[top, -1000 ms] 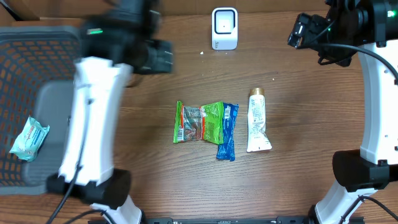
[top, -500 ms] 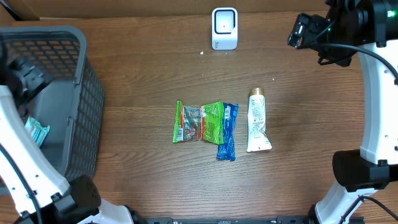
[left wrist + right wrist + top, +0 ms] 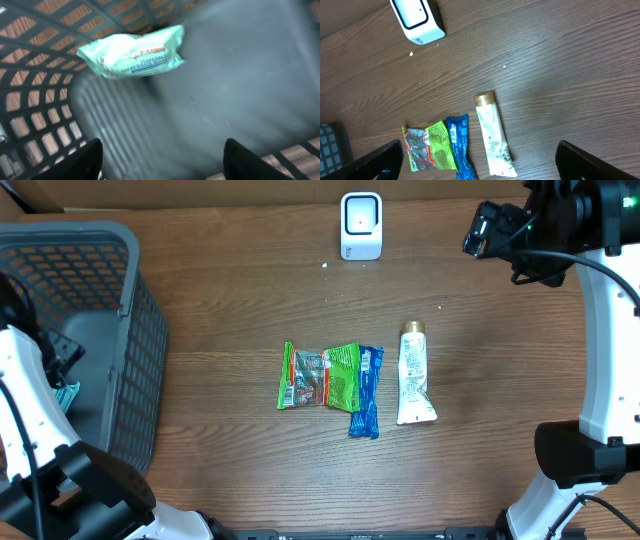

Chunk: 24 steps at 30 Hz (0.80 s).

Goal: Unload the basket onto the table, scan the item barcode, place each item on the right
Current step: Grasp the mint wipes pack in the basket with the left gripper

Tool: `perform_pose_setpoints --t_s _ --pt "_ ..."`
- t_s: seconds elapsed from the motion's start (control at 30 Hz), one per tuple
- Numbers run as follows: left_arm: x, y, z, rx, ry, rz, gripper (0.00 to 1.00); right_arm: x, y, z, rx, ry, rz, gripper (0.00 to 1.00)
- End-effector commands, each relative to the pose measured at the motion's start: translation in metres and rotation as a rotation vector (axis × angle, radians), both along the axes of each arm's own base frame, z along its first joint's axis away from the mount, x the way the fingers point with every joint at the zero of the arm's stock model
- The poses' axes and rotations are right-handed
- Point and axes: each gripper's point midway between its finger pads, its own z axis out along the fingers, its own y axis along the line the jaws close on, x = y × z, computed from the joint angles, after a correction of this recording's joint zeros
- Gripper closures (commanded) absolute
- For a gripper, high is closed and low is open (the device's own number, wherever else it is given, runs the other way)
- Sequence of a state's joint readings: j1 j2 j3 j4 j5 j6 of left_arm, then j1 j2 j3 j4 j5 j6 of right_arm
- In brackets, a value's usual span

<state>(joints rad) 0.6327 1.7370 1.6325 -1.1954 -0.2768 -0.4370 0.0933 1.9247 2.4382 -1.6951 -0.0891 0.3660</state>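
Observation:
A white barcode scanner (image 3: 361, 225) stands at the table's far edge, also seen in the right wrist view (image 3: 417, 19). Mid-table lie a green snack bag (image 3: 320, 376), a blue wrapper (image 3: 366, 391) and a white tube (image 3: 414, 373), side by side. A teal packet (image 3: 134, 51) lies in the grey basket (image 3: 130, 280), ahead of my left gripper (image 3: 160, 161), which hangs open and empty inside the basket. My right gripper (image 3: 480, 160) is open and empty, high above the table at the far right (image 3: 492, 230).
The basket's mesh walls (image 3: 35, 75) surround the left gripper closely. My left arm (image 3: 30, 410) partly covers the teal packet from above. Bare wood lies between the scanner and the three items.
My left arm has swung left from over the basket's right side to its far left edge. The packet stays in the basket. The right arm and the table items have not moved.

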Motion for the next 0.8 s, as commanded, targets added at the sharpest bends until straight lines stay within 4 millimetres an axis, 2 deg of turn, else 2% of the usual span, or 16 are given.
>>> perform_pose_setpoints --t_s 0.0,0.03,0.13,0.3,0.4,0.77 --pt "-0.017 0.013 -0.018 0.078 0.08 0.045 0.21 0.0 0.002 -0.002 0.0 0.004 0.006 0.02" --pt "-0.018 0.015 -0.024 0.093 0.088 0.05 0.17 0.001 0.002 -0.002 0.0 0.004 0.006 0.02" --pt "-0.021 0.02 -0.041 0.123 0.102 0.059 0.14 0.001 0.002 -0.001 0.001 0.0 0.006 0.02" --pt "-0.023 0.028 -0.07 0.157 0.079 0.079 0.13 0.002 0.002 -0.001 0.001 -0.004 0.007 0.02" --pt "-0.02 0.036 -0.08 0.188 0.055 0.059 0.14 0.002 0.002 -0.001 0.001 -0.004 0.007 0.02" --pt "-0.003 0.052 -0.09 0.266 -0.004 0.002 0.14 0.002 0.002 -0.001 0.001 -0.003 0.006 0.02"
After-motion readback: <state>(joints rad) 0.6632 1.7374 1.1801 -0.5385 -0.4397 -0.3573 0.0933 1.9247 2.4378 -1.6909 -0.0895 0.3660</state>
